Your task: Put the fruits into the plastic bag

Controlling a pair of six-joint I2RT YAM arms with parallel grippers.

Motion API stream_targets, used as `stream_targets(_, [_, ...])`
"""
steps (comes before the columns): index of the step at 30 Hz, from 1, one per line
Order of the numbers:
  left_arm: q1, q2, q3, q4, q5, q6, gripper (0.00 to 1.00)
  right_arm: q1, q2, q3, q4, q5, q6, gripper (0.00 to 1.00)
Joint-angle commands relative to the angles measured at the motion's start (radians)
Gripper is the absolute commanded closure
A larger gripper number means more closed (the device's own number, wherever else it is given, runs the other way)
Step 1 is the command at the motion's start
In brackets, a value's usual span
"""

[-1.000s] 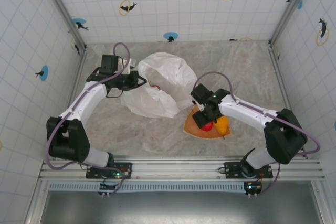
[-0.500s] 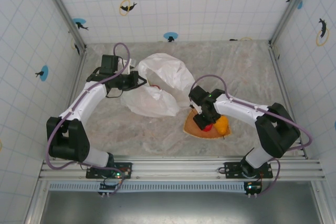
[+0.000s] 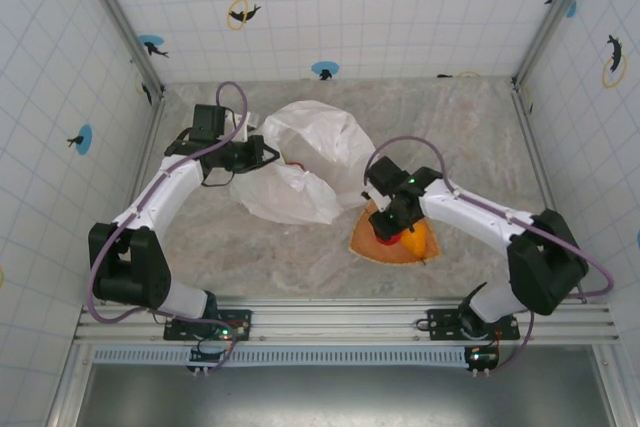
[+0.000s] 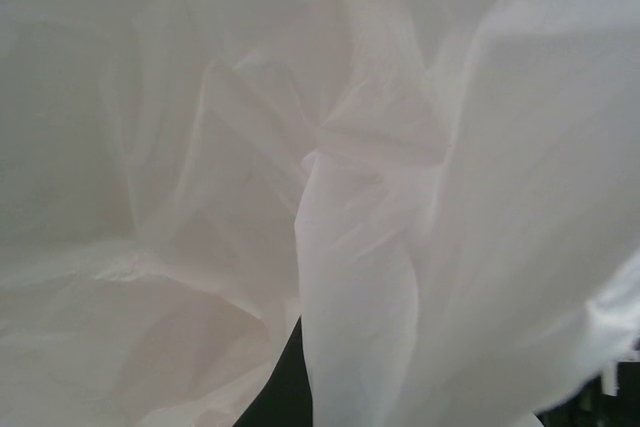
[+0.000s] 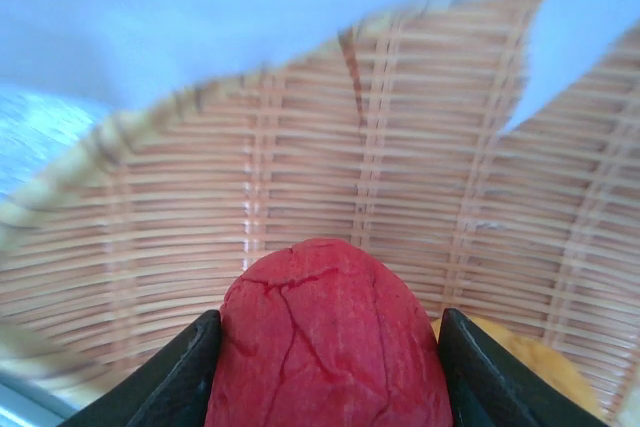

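One red fruit (image 5: pixel 325 337) lies on the woven tray (image 5: pixel 400 147), near right on the surface (image 3: pixel 470 137), with the right jaws clamped against both its flanks. We would lift it straight up first, clear of the yellow fruit (image 3: pixel 426 237) just beside it, then carry it left and far to the plastic bag (image 3: pixel 320 142). Left jaws are pinched together on the bag's left rim, holding the mouth up. We should release low over that opening, since a glossy round fruit would likely roll off crinkled film.
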Motion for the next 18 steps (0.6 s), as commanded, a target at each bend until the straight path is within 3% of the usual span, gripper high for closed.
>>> stream_targets(1, [0.004,-0.013,-0.01,-0.003,0.004,-0.003,1.0,-0.037,-0.095,0.045,0.008,-0.081,-0.002,0.56])
stream_targets(7, [0.003,-0.014,-0.008,-0.006,0.003,-0.002,1.0,-0.073,-0.206,0.111,0.05,-0.208,-0.009,0.56])
stream_targets(11, [0.004,-0.014,-0.002,-0.003,0.006,-0.007,1.0,-0.081,-0.217,0.173,0.177,-0.29,0.014,0.56])
stream_targets(18, [0.004,-0.028,-0.003,-0.008,0.004,-0.015,1.0,-0.083,-0.109,0.183,0.408,-0.27,0.066,0.56])
